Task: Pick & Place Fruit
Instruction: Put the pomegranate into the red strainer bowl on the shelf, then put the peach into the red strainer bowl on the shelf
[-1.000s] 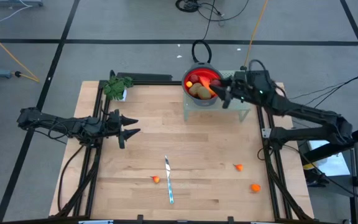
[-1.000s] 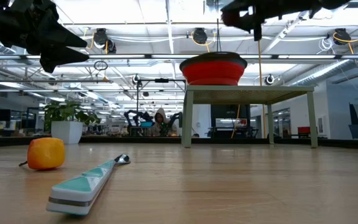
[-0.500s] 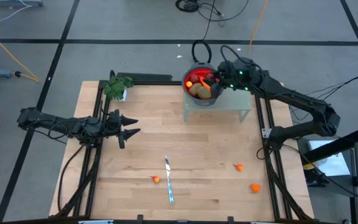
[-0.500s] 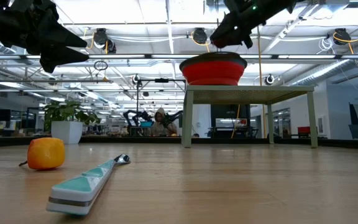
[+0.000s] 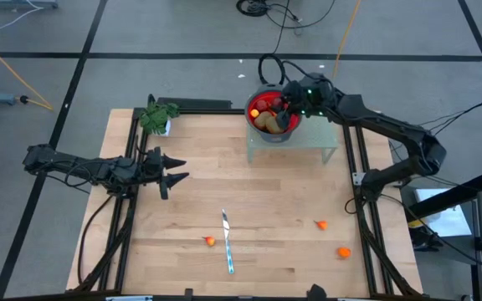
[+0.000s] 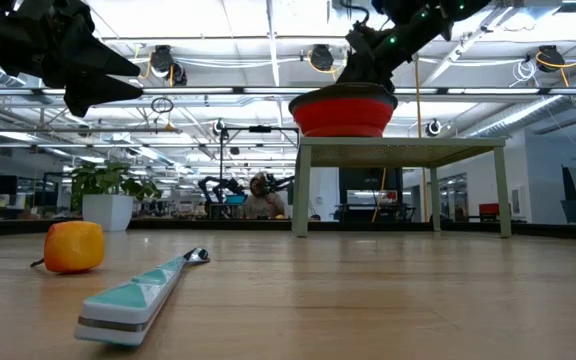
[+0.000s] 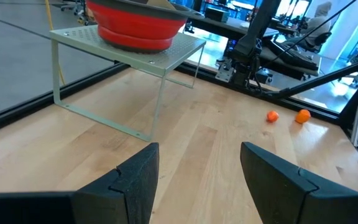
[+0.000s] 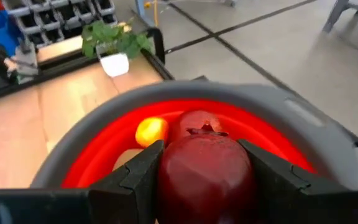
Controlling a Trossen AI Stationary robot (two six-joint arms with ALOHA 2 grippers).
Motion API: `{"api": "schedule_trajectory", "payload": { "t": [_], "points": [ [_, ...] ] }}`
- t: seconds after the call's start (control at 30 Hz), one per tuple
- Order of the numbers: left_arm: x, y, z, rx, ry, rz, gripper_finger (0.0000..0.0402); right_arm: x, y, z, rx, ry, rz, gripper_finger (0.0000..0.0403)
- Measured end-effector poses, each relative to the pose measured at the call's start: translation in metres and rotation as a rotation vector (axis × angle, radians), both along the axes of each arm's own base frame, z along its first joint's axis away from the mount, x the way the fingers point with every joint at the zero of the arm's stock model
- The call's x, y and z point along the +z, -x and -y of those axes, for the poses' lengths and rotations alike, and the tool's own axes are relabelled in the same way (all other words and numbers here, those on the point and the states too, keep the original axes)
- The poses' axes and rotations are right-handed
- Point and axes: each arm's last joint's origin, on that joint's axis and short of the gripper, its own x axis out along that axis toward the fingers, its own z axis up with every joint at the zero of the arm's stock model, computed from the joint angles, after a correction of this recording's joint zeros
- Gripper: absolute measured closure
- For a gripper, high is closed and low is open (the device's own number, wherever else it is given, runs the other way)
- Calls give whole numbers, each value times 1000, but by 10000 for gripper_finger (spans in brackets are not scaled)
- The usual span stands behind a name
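Right wrist view: a dark red pomegranate [image 8: 204, 168] is clamped in the right claw [image 8: 201, 177], directly above the red bowl [image 8: 104, 155] on the raised stand [image 5: 329, 138]. Release goes straight down. Left claw [image 5: 172, 171] is parked apart, well away.

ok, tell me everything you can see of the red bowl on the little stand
The red bowl is round, with a bright red inside and a grey rim, and looks like soft plastic. It sits upright on a pale green wire stand at the table's far edge. Several fruit pieces lie inside. The right gripper hangs just above it, jaws clamped on a dark red fruit.
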Motion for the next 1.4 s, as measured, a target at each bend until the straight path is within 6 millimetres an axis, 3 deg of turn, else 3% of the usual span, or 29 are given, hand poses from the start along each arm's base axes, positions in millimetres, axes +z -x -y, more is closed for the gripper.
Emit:
{"api": "schedule_trajectory", "payload": {
  "t": [0.4, 1.4],
  "points": [
    [0, 0, -1, 24, 1, 3, 176, -22, -3, 25, -23, 13, -82, 220],
    [3, 0, -1, 32, 1, 30, 176, -13, 1, 33, -12, 51, 3, 159]
  ]
}}
